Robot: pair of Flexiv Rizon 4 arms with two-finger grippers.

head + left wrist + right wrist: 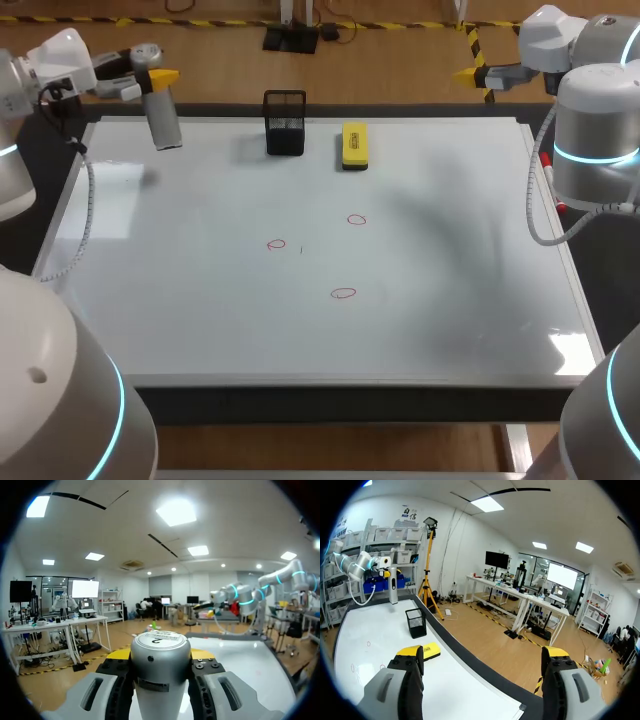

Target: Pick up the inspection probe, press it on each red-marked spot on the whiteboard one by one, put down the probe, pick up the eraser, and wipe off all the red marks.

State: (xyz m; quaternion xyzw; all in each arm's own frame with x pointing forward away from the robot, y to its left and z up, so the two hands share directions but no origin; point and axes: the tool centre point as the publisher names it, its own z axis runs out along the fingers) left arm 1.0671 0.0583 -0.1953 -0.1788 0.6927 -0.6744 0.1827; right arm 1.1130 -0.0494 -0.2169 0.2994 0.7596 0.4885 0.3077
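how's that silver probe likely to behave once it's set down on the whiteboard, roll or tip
The probe looks like a rigid metal cylinder, so probably stiff and fairly heavy. It is round and smooth, so laid flat on the whiteboard it would likely roll. Stood on end it looks tall and narrow, so it may tip.

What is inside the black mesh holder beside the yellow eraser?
Nothing shows above the rim of the black mesh holder. Its dark mesh walls cover the bottom, so something small could lie there unseen. The silver cylindrical probe is in the left gripper.
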